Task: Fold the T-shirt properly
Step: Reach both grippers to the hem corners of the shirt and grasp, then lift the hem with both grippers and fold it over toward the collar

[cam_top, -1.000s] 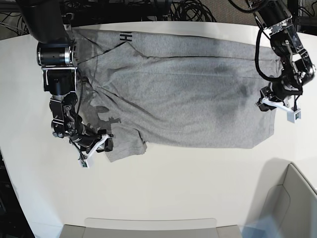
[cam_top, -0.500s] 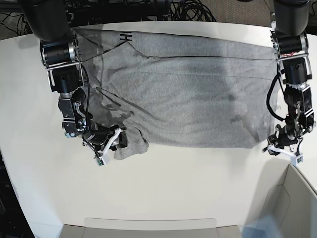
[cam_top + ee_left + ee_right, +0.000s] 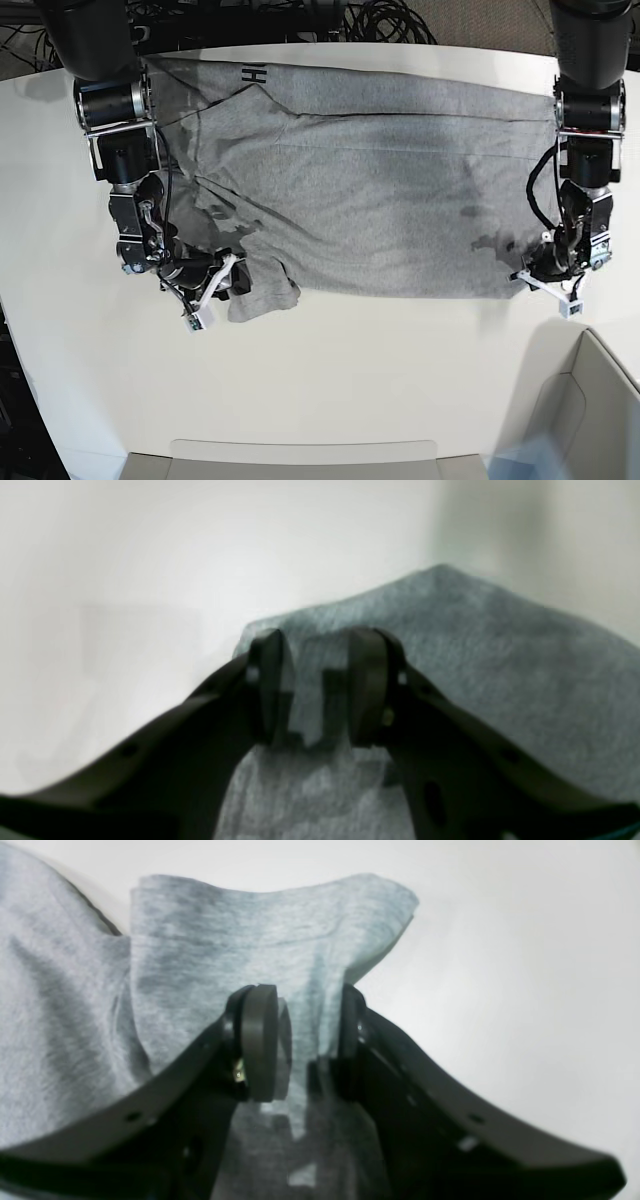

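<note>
Here, left tool [image 3: 315, 685] parted astride T-shirt [image 3: 380, 190] corner, right tool [image 3: 300, 1045] likewise.

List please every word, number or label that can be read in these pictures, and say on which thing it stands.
"HI": black block capitals, turned sideways, on the grey T-shirt at its far edge in the base view; the fold hides the rest of the lettering.
Left wrist view: no text to read.
Right wrist view: no text to read.
On the arms, grippers and white table, no label is readable.
</note>
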You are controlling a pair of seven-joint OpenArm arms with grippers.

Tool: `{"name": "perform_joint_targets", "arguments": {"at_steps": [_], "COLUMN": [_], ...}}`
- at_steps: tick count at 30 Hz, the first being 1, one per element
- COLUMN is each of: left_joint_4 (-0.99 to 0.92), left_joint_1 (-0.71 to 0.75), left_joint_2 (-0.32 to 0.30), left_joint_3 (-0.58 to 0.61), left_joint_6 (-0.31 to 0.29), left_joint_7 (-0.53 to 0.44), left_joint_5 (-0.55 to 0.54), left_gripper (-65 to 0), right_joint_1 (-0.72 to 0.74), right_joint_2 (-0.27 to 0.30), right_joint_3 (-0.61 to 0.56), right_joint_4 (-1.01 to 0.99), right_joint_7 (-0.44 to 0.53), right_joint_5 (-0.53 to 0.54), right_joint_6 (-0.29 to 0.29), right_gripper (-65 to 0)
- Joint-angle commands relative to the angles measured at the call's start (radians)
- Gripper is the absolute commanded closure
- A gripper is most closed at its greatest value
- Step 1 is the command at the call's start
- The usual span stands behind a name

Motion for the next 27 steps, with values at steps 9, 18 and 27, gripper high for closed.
{"name": "perform_joint_targets", "arguments": {"at_steps": [9, 18, 27], "left_joint_4": [0.009, 0.040, 0.282], "left_joint_1": [-0.011, 0.028, 0.182], "left_joint_2": [-0.013, -0.017, -0.013], "left_joint_3": [0.005, -0.006, -0.285], "left_joint_6": [-0.009, -0.009, -0.009], "left_joint_7": [0.000, -0.090, -0.078], "left_joint_5": [-0.005, -0.008, -0.008], "left_gripper": [-20.1, 0.0, 0.0], "right_joint_1": [-0.004, -0.002, -0.059], "right_joint_2": [0.015, 0.012, 0.019], "right_joint_3": [-0.012, -0.009, -0.002], "right_joint_4": [-0.005, 0.081, 0.292], "right_joint_7": [-0.094, -0.086, -0.095], "right_joint_5": [-0.067, -0.065, -0.062], "right_joint_6": [-0.021, -0.021, -0.022], "right_gripper": [-17.7, 0.0, 0.0]}}
